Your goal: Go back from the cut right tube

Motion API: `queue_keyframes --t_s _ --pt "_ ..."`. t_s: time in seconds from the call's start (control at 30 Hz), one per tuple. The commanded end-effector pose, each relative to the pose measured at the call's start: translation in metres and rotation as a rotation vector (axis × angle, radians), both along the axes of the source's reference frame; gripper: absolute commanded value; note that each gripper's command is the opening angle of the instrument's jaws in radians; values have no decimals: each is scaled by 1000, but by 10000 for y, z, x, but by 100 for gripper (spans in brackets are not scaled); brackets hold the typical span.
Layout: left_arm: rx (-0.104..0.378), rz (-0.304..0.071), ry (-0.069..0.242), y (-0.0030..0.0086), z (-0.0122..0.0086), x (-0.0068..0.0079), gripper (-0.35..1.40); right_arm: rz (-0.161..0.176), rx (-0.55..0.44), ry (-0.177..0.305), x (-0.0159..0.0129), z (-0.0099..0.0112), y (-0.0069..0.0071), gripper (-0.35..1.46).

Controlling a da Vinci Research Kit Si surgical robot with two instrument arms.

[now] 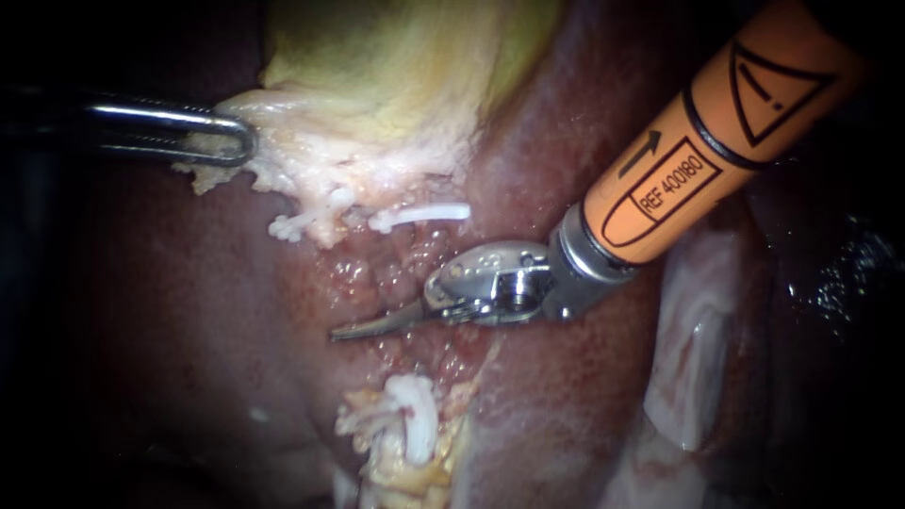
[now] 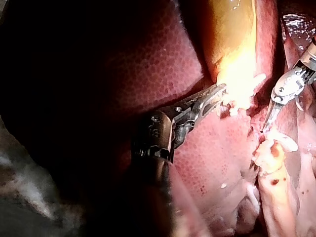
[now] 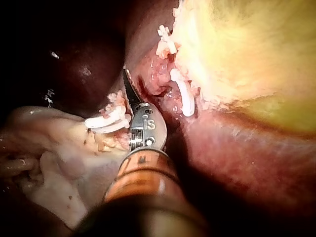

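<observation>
The left wrist view alone shows both jaws of my left instrument (image 2: 220, 95) from the side: they are clamped on the pale edge of the gallbladder (image 2: 232, 44). In the endoscope view only one looped jaw of it is seen, lying on that tissue. The endoscope view shows best my right instrument (image 1: 353, 330): its thin blades lie together and hold nothing, over the raw liver (image 1: 556, 396). The cut right tube (image 1: 412, 396) is in two stumps, and the blades lie in the gap between them. One stump, with a white clip (image 1: 424, 214), is at one side of the blades, and the other stump at the opposite side, both near but apart. The right wrist view adds that the second stump's clips (image 3: 103, 123) are just beside the instrument's wrist
</observation>
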State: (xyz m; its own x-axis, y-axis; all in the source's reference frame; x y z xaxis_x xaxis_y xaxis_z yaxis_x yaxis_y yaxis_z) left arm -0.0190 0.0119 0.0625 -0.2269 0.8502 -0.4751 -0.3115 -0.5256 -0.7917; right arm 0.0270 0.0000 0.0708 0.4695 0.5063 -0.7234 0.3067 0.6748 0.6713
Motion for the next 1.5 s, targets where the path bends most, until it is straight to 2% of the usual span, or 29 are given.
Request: queue_keyframes --t_s 0.03,0.07,0.13,0.23,0.33,0.53,0.6,0.67,0.7,0.73,0.87,0.97,1.03,1.17,1.33,1.5 --pt "0 0 0 0 0 0 -35 4 5 1 0 -1 0 -35" --pt "0 0 0 0 0 0 -35 10 22 -3 0 -2 -1 -13" --pt "0 1 0 0 0 0 -35 22 47 0 0 -4 -2 46" --pt "0 1 0 0 0 1 -35 66 111 -2 -1 -7 -4 99" --pt "0 1 0 0 0 1 -35 122 131 -19 -4 -9 -7 123" --pt "0 1 0 0 0 1 -35 173 139 -52 -14 -10 -8 133" --pt "0 1 0 0 0 1 -35 231 119 -76 -21 -12 -9 143" --pt "0 1 0 0 0 1 -35 290 105 -104 -33 -17 -10 143" --pt "0 1 0 0 0 1 -35 308 105 -114 -39 -19 -11 143" --pt "0 1 0 0 0 1 -35 320 90 -117 -45 -22 -12 143" --pt "0 1 0 0 0 1 -35 357 -83 -109 -77 -36 -15 143" --pt "0 1 0 0 0 1 -35 356 -191 -139 -97 -47 -14 143" --pt "0 1 0 0 0 1 -35 339 -259 -174 -112 -57 -11 143" --pt "0 1 0 0 0 1 -35 309 -333 -228 -137 -75 4 143" --pt "0 1 0 0 0 1 -35 321 -386 -254 -159 -87 22 143" --pt "-1 1 0 0 3 0 -35 339 -431 -282 -172 -90 26 145"
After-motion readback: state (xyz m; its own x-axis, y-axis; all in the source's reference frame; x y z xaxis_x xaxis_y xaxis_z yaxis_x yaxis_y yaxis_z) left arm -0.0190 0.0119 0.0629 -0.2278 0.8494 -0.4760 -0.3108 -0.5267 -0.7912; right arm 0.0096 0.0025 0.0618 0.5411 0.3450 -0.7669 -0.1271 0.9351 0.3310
